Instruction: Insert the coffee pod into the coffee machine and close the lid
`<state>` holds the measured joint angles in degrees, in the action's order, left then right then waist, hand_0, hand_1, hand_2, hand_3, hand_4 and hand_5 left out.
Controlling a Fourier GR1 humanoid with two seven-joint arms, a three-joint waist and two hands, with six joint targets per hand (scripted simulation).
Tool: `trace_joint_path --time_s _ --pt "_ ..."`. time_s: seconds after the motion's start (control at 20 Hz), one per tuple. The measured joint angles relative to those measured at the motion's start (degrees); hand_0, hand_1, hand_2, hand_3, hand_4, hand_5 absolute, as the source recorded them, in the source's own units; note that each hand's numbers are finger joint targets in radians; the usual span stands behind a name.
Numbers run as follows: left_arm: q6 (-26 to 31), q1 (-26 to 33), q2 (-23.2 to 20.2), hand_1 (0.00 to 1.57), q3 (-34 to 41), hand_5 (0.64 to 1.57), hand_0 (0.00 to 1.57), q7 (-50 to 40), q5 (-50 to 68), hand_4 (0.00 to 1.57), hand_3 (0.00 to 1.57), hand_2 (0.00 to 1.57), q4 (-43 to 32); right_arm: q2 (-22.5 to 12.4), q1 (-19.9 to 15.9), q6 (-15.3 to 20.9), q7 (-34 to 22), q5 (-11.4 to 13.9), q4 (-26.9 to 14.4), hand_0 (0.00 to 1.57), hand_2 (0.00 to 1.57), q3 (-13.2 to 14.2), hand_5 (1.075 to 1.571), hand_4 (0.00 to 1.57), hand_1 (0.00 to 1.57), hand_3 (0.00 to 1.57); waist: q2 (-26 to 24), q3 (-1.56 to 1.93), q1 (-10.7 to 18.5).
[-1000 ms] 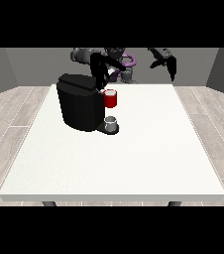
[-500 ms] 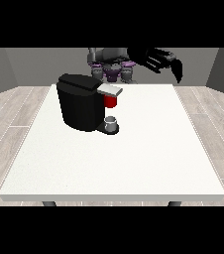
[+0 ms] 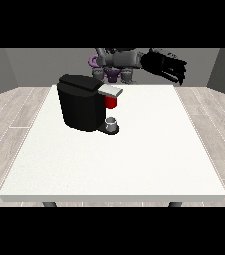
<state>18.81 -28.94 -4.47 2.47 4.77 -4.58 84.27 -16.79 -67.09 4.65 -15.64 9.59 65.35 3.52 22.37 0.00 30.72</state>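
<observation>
Now we judge the task nearly done: the coffee machine (image 3: 84,102) has its lid down; no pod shows. Our hand at the view's right (image 3: 167,67) hangs raised, fingers spread, holding nothing.

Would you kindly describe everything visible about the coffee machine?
The coffee machine is a black, boxy, matte-looking unit standing upright on the white table, left of centre. A grey lid juts rightward from its top, over a red thing at the machine. Below, a grey thing sits on its base. No hand touches it.
</observation>
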Motion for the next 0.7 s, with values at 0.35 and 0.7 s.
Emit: trace_joint_path --time_s 0.35,0.7 --pt "-0.32 2.84 0.92 0.00 -1.33 1.571 0.00 -0.65 -0.38 0.27 0.00 0.00 1.52 3.32 -0.98 -0.27 5.25 -0.74 -4.79 0.00 0.00 -0.03 1.571 0.00 0.00 0.00 -2.33 0.01 -1.81" --pt "-1.23 7.96 -0.01 0.00 1.43 1.571 0.00 0.39 0.40 0.27 0.00 0.00 -0.60 11.35 5.31 -0.71 12.32 -1.15 -3.11 0.00 0.00 -4.52 1.571 0.26 0.00 0.00 -7.99 -0.01 -8.13"
